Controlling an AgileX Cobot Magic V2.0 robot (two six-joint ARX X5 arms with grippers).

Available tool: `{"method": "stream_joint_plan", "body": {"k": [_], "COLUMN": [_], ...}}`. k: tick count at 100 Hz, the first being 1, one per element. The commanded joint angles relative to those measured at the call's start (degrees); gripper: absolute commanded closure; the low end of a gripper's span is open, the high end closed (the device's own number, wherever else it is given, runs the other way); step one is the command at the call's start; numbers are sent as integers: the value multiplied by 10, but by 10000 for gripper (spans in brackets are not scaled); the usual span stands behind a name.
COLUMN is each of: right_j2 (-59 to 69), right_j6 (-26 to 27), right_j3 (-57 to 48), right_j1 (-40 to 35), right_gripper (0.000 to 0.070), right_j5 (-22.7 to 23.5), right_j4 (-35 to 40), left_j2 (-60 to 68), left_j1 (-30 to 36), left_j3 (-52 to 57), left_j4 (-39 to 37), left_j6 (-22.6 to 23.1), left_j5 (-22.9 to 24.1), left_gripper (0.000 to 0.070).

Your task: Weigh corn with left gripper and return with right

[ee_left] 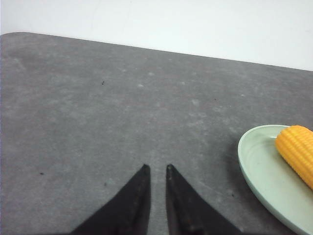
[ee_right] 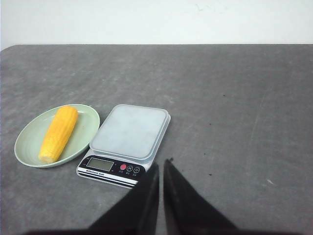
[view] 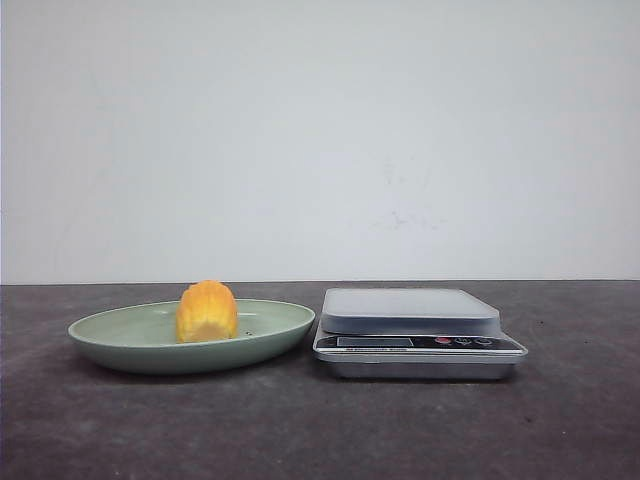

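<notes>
Your left gripper (ee_left: 156, 169) and right gripper (ee_right: 161, 164) hover pressed nearly together, holding nothing; the corn (view: 207, 312) lies in the green plate (view: 120, 330) beside the scale (view: 415, 330).

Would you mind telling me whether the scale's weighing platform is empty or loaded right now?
Empty. The scale shows a bare grey platform in the front and right wrist views, and the corn lies in the green plate beside it.

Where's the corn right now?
In the front view the corn lies in the green plate on the left side of the table, just left of the scale.
</notes>
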State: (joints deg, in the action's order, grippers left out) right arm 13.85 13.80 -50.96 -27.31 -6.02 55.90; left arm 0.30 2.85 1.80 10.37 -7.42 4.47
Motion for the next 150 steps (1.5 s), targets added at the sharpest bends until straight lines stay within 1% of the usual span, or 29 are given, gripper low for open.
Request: {"method": "stream_joint_plan", "body": {"k": [1,11,20,26,35,48,59,74,80,96,108,115,124,138,150], "right_j2": [0,0,0,0,-3,-11,-30,-73,-91,-120,-133,-136,-136,-136,-136], "right_j6": [5,5,2,1,-35,-73,-96,-98,-98,-107,-112,-101,-94,-97,-109], "right_j3": [-7,-7,-7,-7,-7,6,71,201,248,353,421,452,476,499,502], "right_j1": [-2,-2,-2,-2,5,50,103,169,186,204,208,208,208,208,210], "right_gripper": [692,692,692,692,692,692,692,692,692,692,692,692,692,692,692], "right_j5": [0,0,-16,-17,-22,-23,-9,35,50,49,52,53,61,61,60], "right_j4": [-6,-6,-6,-6,-16,-58,-140,-288,-325,-351,-393,-421,-443,-471,-458], "left_j2": [-1,-1,-1,-1,-1,-1,-1,-1,-1,-1,-1,-1,-1,-1,-1], "left_j1": [0,0,0,0,0,0,0,0,0,0,0,0,0,0,0], "left_j3": [-10,-10,-10,-10,-10,-10,-10,-10,-10,-10,-10,-10,-10,-10,-10], "left_j4": [3,3,3,3,3,3,3,3,3,3,3,3,3,3,3], "left_j6": [4,4,4,4,4,4,4,4,4,4,4,4,4,4,4], "left_j5": [0,0,0,0,0,0,0,0,0,0,0,0,0,0,0], "left_gripper": [682,682,683,683,683,683,683,682,683,683,682,682,683,682,683]}}
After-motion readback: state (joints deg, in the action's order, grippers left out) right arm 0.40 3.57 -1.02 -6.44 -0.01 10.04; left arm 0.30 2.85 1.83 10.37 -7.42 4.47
